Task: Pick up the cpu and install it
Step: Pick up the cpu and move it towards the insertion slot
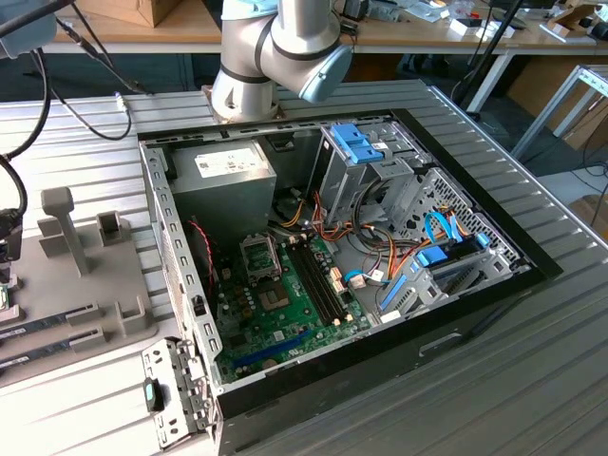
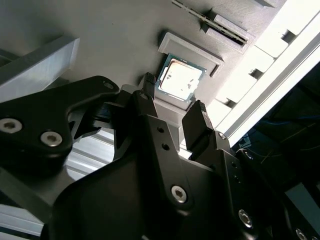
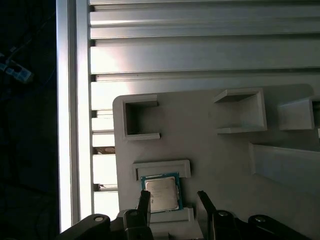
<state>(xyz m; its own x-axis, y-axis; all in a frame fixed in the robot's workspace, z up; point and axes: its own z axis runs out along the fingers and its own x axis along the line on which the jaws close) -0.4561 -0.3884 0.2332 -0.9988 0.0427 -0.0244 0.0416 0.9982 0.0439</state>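
The cpu (image 3: 161, 194) (image 2: 180, 80) is a small square chip with a silvery top and green edge. It lies flat in a shallow pocket of the grey fixture tray (image 3: 210, 150) (image 1: 57, 294). My gripper (image 3: 175, 202) (image 2: 174, 102) hovers just above it, open, with nothing between the two black fingers. One fingertip (image 3: 145, 200) sits over the chip's edge and the other (image 3: 204, 200) stands off to its far side. At the exterior view's centre, the open computer case (image 1: 456, 304) holds the green motherboard (image 1: 285, 313) with its cpu socket (image 1: 261, 255).
The grey tray carries raised blocks and posts (image 1: 62, 223) and slots with long memory sticks (image 1: 47, 323). Ribbed metal table (image 1: 494, 399) surrounds the case. The arm's base (image 1: 275, 47) stands behind the case. Cables, drive bays (image 1: 366, 152) and a power supply (image 1: 228, 171) fill the case.
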